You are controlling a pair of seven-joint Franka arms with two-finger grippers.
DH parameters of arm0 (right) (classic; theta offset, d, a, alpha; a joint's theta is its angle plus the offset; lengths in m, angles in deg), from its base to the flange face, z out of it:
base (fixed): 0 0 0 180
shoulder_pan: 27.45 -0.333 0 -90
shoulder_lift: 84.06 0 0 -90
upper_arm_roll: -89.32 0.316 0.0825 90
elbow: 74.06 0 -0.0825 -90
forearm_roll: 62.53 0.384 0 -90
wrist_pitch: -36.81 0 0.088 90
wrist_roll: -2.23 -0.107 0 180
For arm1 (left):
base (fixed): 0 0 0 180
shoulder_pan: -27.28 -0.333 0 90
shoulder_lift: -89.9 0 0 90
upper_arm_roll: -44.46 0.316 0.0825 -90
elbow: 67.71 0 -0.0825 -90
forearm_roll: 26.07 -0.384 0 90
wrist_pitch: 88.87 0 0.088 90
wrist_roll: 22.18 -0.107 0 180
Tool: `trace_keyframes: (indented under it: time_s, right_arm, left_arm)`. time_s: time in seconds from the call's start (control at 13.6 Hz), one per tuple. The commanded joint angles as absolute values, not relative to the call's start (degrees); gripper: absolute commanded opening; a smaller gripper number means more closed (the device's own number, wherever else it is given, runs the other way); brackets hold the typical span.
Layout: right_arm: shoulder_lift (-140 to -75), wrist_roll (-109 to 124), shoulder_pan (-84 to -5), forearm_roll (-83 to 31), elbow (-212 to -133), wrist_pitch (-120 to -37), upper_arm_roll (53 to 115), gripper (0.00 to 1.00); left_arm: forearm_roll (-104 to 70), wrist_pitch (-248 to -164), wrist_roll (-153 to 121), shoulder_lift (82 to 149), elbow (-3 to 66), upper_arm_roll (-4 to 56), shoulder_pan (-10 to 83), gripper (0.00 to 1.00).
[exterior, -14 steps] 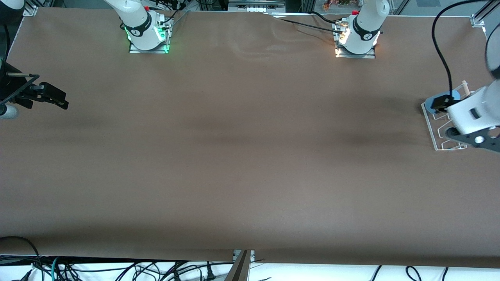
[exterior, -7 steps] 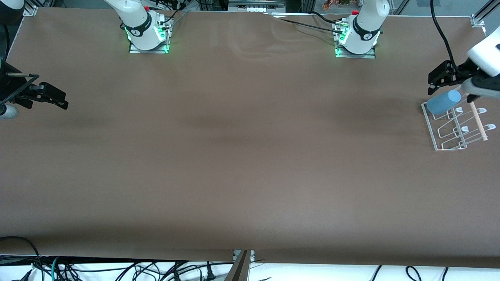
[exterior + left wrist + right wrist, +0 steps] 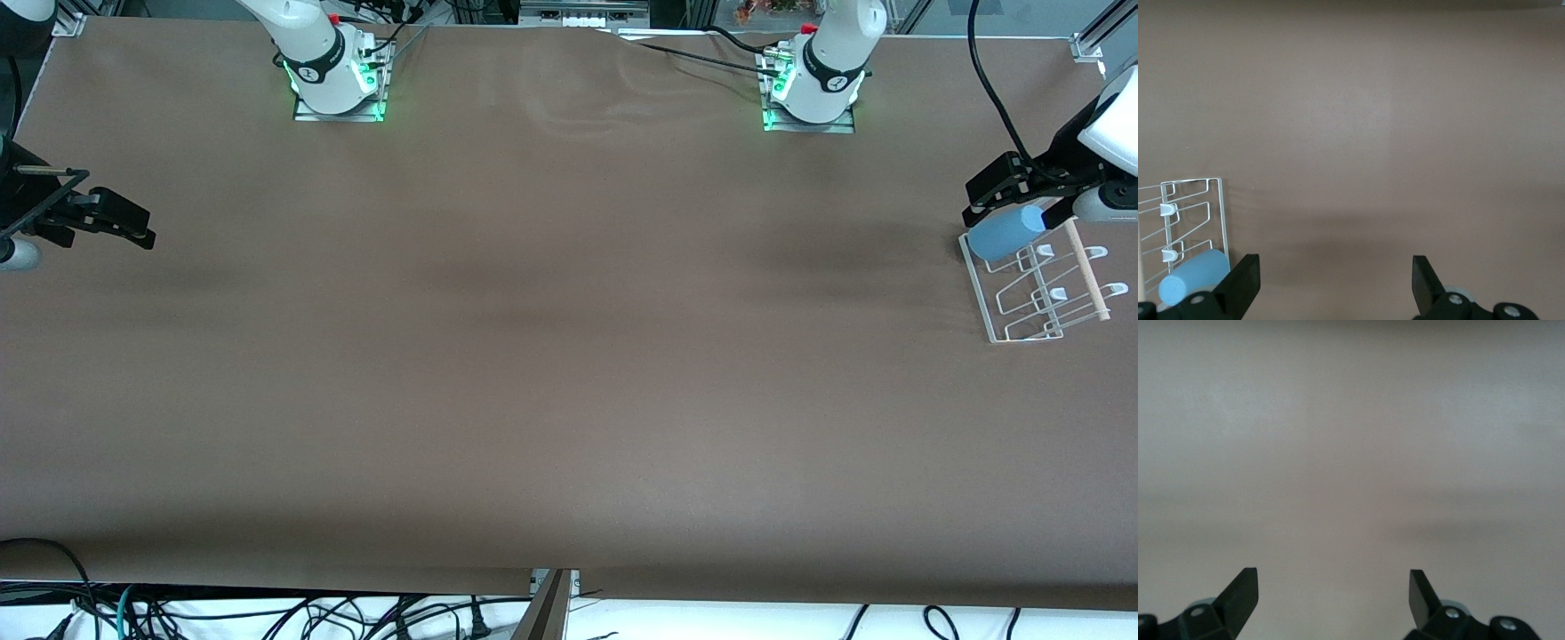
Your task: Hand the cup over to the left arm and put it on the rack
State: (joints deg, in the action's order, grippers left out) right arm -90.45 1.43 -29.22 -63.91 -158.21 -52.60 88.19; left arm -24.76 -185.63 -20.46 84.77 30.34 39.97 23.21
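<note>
Two white jointed arms: the right arm's base (image 3: 336, 67) and the left arm's base (image 3: 813, 76) each carry a black joint band with a small white round emblem, a red cap above, and sit on grey metal mounting plates lit green along the edge. Black cables (image 3: 991, 89) trail from the left arm's white wrist link (image 3: 1111, 133), whose black left gripper (image 3: 996, 191) has angular matte-black fingers (image 3: 1245, 283) with silver screw heads at their roots. The right gripper (image 3: 111, 218) is likewise black, with wedge-shaped fingers (image 3: 1241, 597), a thin metal rod and a grey rounded cap beside it.
</note>
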Motion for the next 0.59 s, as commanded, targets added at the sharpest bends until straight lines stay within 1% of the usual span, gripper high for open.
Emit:
trace_keyframes:
  time_s: [0.0,0.51]
  right_arm:
    - [-90.6,2.4,-28.9,-64.7,-157.5,-52.3,88.4,1.00]
    - [-90.6,2.5,-28.9,-64.6,-157.5,-52.3,88.4,1.00]
  left_arm:
    - [-23.5,-186.7,-19.7,83.0,32.1,40.0,23.1,1.00]
    - [-23.5,-186.8,-19.7,82.2,32.1,40.0,23.1,1.00]
